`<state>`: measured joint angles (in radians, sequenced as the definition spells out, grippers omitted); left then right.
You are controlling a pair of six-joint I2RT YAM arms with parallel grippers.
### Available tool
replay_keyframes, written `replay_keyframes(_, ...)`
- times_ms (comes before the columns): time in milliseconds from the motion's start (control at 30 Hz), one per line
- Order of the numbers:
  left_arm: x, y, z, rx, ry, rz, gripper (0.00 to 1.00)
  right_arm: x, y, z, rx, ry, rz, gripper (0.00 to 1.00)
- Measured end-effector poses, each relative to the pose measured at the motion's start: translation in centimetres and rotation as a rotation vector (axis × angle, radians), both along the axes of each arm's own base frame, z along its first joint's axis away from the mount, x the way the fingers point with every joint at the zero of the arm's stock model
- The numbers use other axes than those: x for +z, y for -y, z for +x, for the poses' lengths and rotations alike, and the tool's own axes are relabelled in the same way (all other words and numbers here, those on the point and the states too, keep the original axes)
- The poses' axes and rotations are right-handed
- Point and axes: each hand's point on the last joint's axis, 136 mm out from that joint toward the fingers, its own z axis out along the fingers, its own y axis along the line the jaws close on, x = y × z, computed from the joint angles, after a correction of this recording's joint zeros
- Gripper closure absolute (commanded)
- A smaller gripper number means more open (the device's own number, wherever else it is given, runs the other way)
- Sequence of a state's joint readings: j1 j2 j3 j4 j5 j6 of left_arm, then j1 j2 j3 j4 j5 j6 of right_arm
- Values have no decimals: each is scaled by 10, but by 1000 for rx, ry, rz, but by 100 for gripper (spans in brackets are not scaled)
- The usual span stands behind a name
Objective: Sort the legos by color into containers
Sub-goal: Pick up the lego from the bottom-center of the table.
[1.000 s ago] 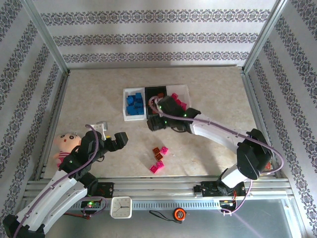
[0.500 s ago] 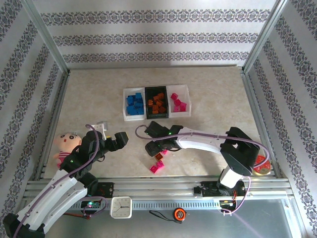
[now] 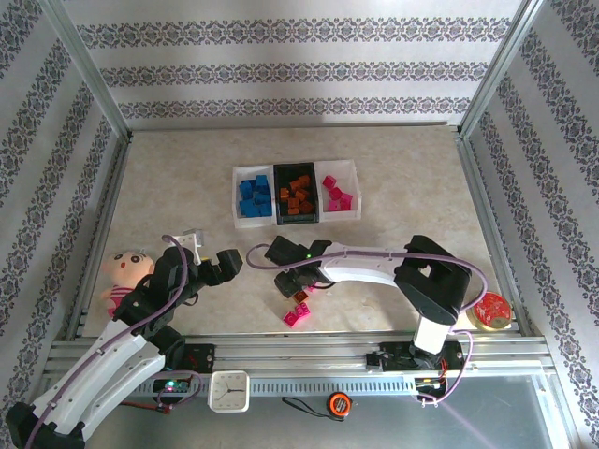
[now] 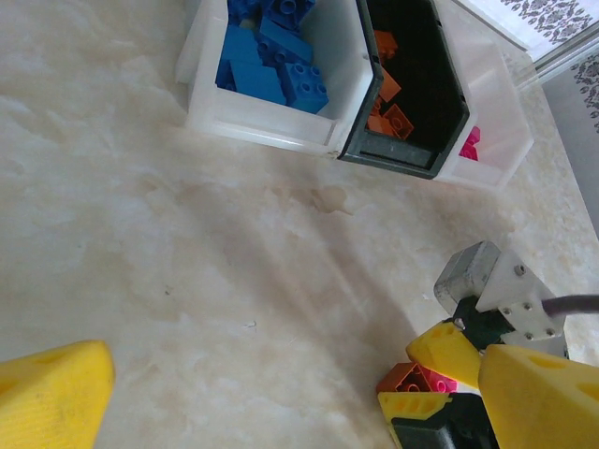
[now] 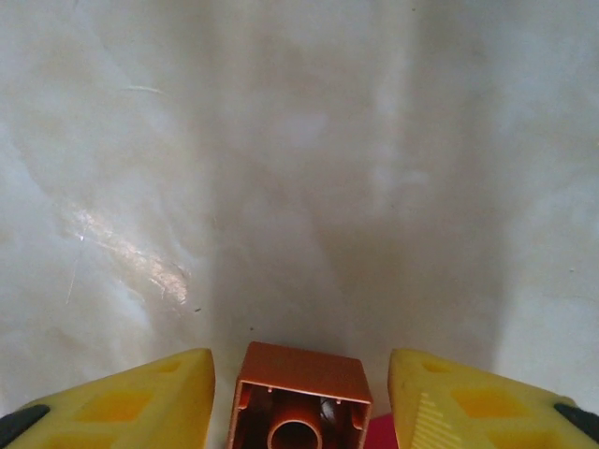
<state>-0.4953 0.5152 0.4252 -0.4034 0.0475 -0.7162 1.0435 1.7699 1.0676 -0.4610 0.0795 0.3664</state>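
The right gripper [image 3: 292, 283] is straddling an orange brick [image 5: 298, 388] on the table [image 3: 187, 187], well short of the bins [image 3: 234, 198], its jaws apart and not touching it. The left gripper [image 3: 225, 263] is hanging wide open. A pink brick [image 5: 379, 436] is sitting just beside, so I'm thinking a jaw might be snagging it too.

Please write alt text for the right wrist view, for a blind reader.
An orange-brown lego brick, hollow side toward the camera, lies between the yellow fingers of the right gripper, a narrow gap on each side. Beyond it: pale marbled table.
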Motion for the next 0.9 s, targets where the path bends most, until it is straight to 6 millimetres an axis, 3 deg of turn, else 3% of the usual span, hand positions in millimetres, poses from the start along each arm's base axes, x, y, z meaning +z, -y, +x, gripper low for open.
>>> replay_keyframes(267, -1, 0, 0, 0, -3, 1, 0, -4, -1, 0, 1, -3, -3, 54)
replay_keyframes(467, -1, 0, 0, 0, -2, 1, 0, -8, 0, 0, 6, -7, -13, 68)
replay_keyframes(600, -1, 0, 0, 0, -3, 1, 0, -2, -3, 3, 15, 7, 5, 72)
replay_keyframes(733, -1, 0, 0, 0, -3, 1, 0, 31, -7, 20, -7, 48, 86, 73)
replay_keyframes(900, -1, 0, 0, -1, -3, 1, 0, 110, -9, 76, -103, 177, 271, 72)
